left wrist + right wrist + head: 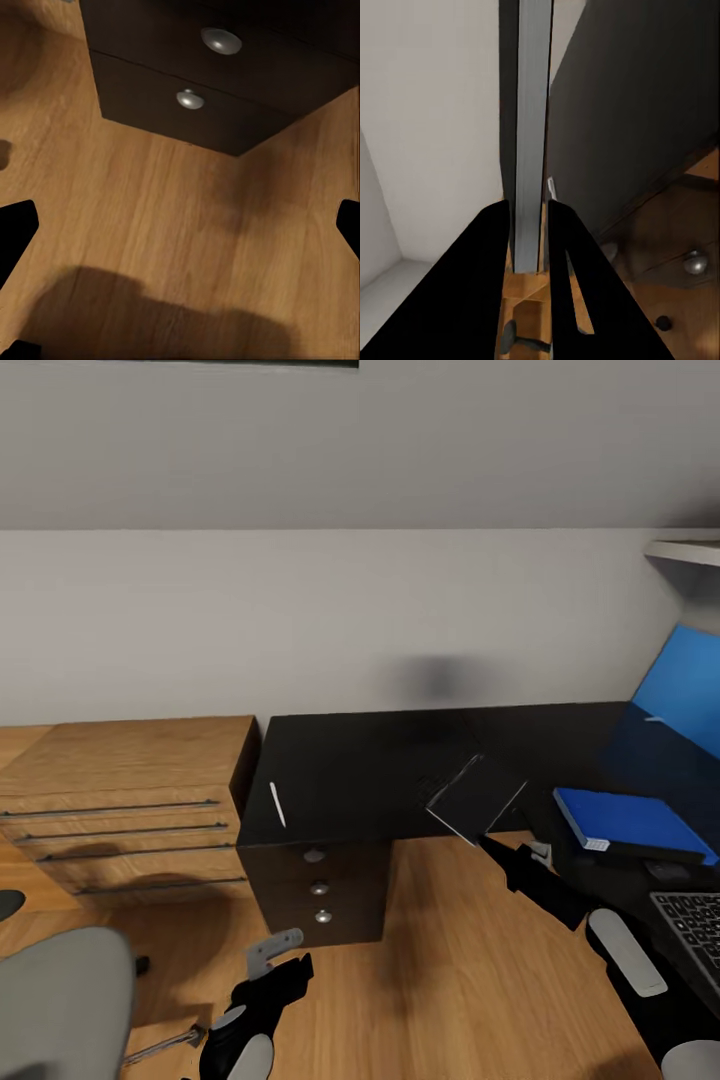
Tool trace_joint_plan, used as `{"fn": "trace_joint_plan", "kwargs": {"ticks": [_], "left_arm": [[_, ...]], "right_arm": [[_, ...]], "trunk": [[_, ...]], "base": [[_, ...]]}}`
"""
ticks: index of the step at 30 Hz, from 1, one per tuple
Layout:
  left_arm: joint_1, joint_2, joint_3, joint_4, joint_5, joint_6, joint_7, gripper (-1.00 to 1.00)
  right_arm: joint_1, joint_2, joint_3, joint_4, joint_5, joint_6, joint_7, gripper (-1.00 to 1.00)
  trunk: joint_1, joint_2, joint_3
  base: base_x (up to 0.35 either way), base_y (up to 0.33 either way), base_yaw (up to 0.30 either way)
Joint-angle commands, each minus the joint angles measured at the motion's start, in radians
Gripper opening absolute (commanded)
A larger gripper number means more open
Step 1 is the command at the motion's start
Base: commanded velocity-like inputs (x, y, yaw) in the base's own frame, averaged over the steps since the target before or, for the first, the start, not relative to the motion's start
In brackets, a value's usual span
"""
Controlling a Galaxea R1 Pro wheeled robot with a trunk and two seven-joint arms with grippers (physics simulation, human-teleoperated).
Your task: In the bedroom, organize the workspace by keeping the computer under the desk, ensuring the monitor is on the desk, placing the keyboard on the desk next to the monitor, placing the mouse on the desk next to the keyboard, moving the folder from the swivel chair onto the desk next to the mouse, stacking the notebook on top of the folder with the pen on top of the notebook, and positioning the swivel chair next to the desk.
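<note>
Already on the desk (pixel 400 760): blue folder (pixel 625 822) beside keyboard (pixel 692 925). Swivel chair (pixel 60 1000) apart, waiting. Notebook (pixel 475 798) aloft over desk edge, clamped on edge in right gripper (pixel 526 225) (unstacked yet). Left gripper (pixel 180 225) spread wide, empty. Pen (pixel 277 804) lying last, far left.

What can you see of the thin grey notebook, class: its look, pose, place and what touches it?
The thin grey rectangular notebook looks flat, dark and matte in the head view. It is held tilted in the air, just over the front edge of the glossy black desk, not lying flat. The right pincer is shut on it; the right wrist view shows its pale grey edge clamped between the two black fingers.
</note>
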Motion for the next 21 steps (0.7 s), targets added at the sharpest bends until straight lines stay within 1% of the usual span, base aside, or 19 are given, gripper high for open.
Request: {"fn": "trace_joint_plan", "kwargs": {"ticks": [1,7,13,15,17,18,20,21], "left_arm": [[-0.001,0.000,-0.003,-0.001,0.006,0.003,0.008,1.00],[-0.001,0.001,-0.013,-0.001,0.006,0.002,0.011,1.00],[-0.001,0.001,-0.015,-0.001,0.007,0.002,0.012,1.00],[-0.001,0.001,-0.015,0.001,0.006,0.002,0.012,1.00],[-0.001,0.000,-0.016,0.008,0.006,0.002,0.011,1.00],[-0.001,0.000,-0.016,0.011,0.006,0.002,0.011,1.00],[-0.001,-0.001,-0.017,0.016,0.006,0.002,0.011,1.00],[-0.001,-0.001,-0.020,0.018,0.006,0.002,0.011,1.00]], "right_arm": [[-0.001,-0.001,-0.002,0.000,-0.007,0.008,0.001,-1.00],[-0.001,-0.003,-0.004,0.000,-0.007,0.009,0.015,-1.00],[-0.001,-0.005,-0.006,-0.001,-0.006,0.012,0.020,-1.00],[-0.001,-0.011,-0.010,-0.001,-0.003,0.010,0.017,-1.00],[-0.001,-0.023,-0.030,-0.001,0.000,0.006,-0.003,-1.00],[-0.001,-0.024,-0.037,-0.001,0.000,0.005,-0.012,-1.00],[-0.001,-0.027,-0.063,-0.001,0.000,0.004,-0.042,-1.00],[-0.001,-0.028,-0.086,0.000,-0.002,0.004,-0.067,-1.00]], "trunk": [[0.000,-0.001,-0.001],[0.000,-0.001,-0.001],[0.000,-0.001,-0.001],[0.000,-0.001,-0.001],[0.000,-0.001,-0.001],[0.000,-0.001,-0.001],[0.000,-0.001,-0.001],[0.000,-0.001,-0.001]], "base": [[0.000,0.000,-0.273],[0.000,0.000,-0.253],[0.000,0.000,-0.048],[0.000,0.000,-0.009],[0.000,0.000,-0.004],[0.000,0.000,-0.002],[0.000,0.000,-0.001],[0.000,0.000,0.000]]}}
